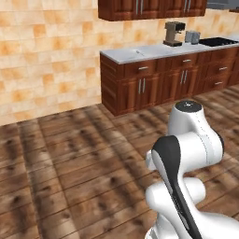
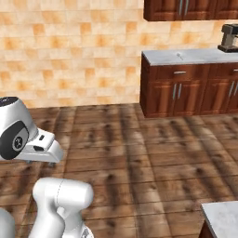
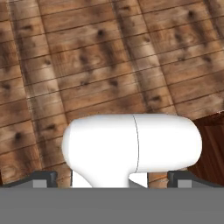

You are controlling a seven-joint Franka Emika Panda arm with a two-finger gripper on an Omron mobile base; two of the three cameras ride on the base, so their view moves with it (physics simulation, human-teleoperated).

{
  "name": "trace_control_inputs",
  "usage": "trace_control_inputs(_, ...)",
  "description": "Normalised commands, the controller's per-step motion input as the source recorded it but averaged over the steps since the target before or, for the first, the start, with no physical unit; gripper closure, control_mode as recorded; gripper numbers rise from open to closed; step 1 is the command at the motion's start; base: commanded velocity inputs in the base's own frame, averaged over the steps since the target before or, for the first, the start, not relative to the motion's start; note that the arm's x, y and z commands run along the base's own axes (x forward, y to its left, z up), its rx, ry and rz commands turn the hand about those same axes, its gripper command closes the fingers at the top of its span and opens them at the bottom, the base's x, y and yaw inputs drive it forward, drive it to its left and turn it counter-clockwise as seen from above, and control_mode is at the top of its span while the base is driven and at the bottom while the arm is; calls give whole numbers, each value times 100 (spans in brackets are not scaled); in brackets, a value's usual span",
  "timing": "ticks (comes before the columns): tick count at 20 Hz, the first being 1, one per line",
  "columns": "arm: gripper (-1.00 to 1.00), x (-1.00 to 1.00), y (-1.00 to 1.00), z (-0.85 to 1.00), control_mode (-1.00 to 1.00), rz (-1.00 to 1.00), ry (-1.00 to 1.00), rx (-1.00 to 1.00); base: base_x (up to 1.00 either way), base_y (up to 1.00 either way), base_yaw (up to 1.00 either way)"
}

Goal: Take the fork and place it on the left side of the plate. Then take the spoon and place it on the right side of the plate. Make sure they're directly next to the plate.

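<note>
- Left base view: the white arm [image 1: 186,172] is folded up close to the base over a bare wooden floor [image 1: 70,158]. Beyond it stands a run of dark wood cabinets [image 1: 158,84] under a pale tabletop [image 1: 140,52], with a coffee machine [image 1: 173,33] and a black hob [image 1: 218,42] on it. I can pick out no fork, spoon or plate here.
- Right base view: the same floor and cabinets from the other side, plus the corner of a pale grey tabletop [image 2: 223,218] at the lower right. Its visible part carries nothing I can make out, so I cannot tell where the cutlery and plate are.
- Hand view: the claw [image 3: 112,179] looks down at floorboards, its two dark fingertips [image 3: 43,178] set wide apart, released, with nothing between them.
- Progress, as I judge it: nothing is done yet. The base is not parked at the place setting, so the fork pick and place, then the spoon, all remain.
</note>
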Motion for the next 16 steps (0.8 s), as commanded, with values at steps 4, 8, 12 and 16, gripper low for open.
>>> trace_control_inputs(4,-100,0,0,0,100,0,0,0,100,-12,5)
trace_control_inputs(8,-100,0,0,0,100,0,0,0,100,-22,5)
trace_control_inputs(12,-100,0,0,0,100,0,0,0,100,-40,5)
trace_control_inputs(16,-100,0,0,0,100,0,0,0,100,-69,8)
